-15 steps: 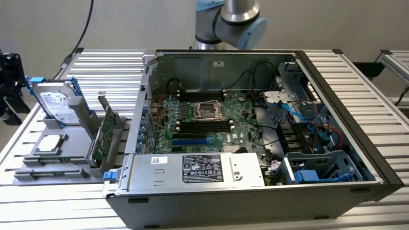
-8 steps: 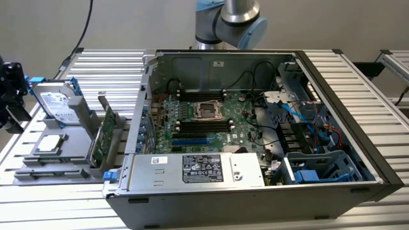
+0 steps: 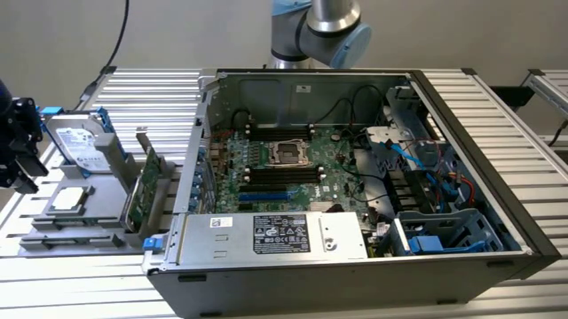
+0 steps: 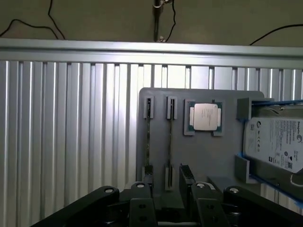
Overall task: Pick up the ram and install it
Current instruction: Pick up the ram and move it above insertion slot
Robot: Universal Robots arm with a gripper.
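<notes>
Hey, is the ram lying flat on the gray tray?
No, the ram stands on its edge in a slot of the gray tray, outside the computer case.

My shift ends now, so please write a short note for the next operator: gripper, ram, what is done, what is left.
Gripper: open, holding nothing, above the tray.
Ram: on edge in its tray holder, outside the case, not picked up.
Done: nothing that shows.
Left: the whole job, pick-up and install on the motherboard.
</notes>
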